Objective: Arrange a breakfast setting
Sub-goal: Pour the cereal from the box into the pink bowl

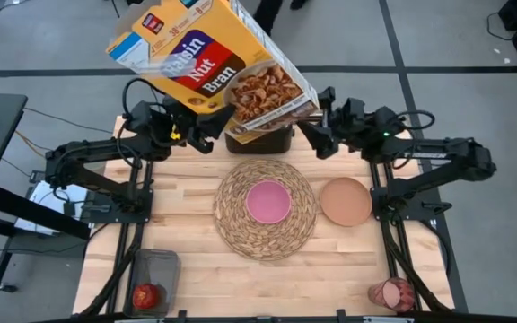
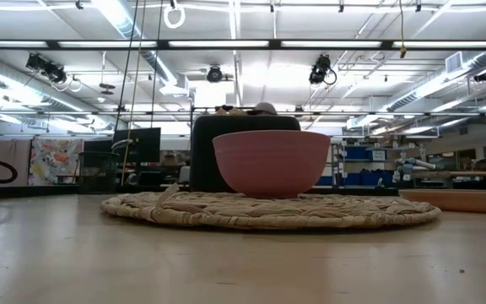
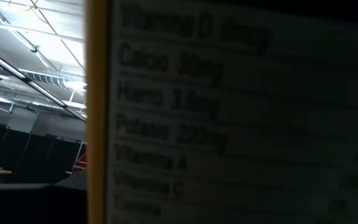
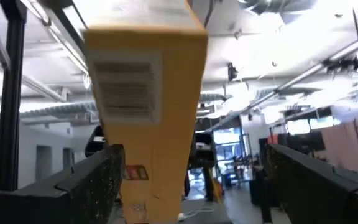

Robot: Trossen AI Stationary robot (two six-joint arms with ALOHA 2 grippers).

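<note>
At the top centre of the high view the left pincer (image 1: 206, 126) pinches the tilted cereal box (image 1: 209, 58), its long axis slanting to the upper left, above the black toaster behind the placemat, while the right pincer (image 1: 317, 121) stands spread just beside the box.

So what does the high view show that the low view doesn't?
Only the high view shows the cereal box lifted by the left gripper, the open right gripper, the apple and the tumbler. Only the low view shows the room behind. Both show the pink bowl on the placemat, the plate and the toaster.
</note>
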